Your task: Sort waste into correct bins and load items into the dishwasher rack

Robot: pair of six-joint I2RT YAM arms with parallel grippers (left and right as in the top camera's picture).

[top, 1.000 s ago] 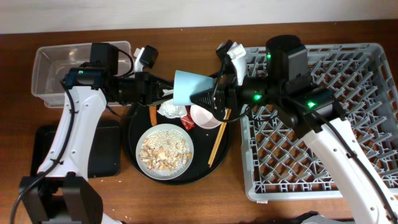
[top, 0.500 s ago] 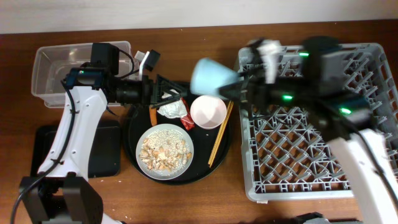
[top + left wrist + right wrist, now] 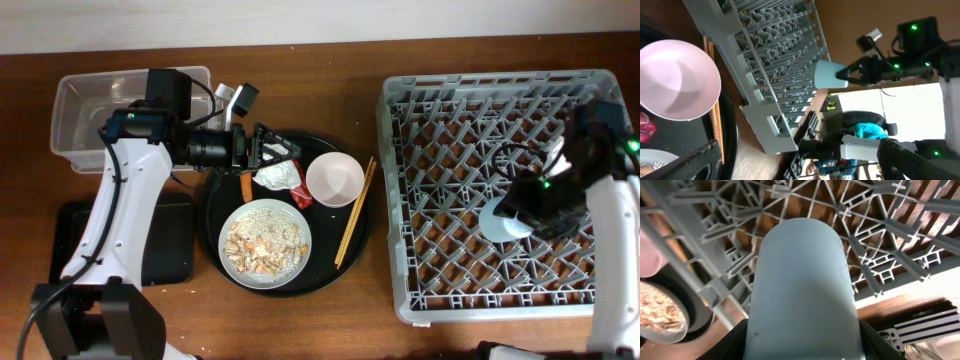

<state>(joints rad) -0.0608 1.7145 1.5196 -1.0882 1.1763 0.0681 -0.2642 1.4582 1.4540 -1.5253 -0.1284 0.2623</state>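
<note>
Light-blue cup (image 3: pixel 501 220) clamped in right end effector (image 3: pixel 522 209) over the rack (image 3: pixel 440 110) — left end effector (image 3: pixel 274 150) (empty) gapes wide

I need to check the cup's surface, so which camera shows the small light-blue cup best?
The right wrist view: the small light-blue cup fills the frame. Overhead shows it only partly; the left wrist view shows it small and distant.

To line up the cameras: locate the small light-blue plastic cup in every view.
Overhead: small light-blue cup, right side of the large grey plastic dishwasher rack.
Left wrist: cup just right of centre, at the rack's edge.
Right wrist: cup fills the centre.
Shared landmark: the rack's grid.
</note>
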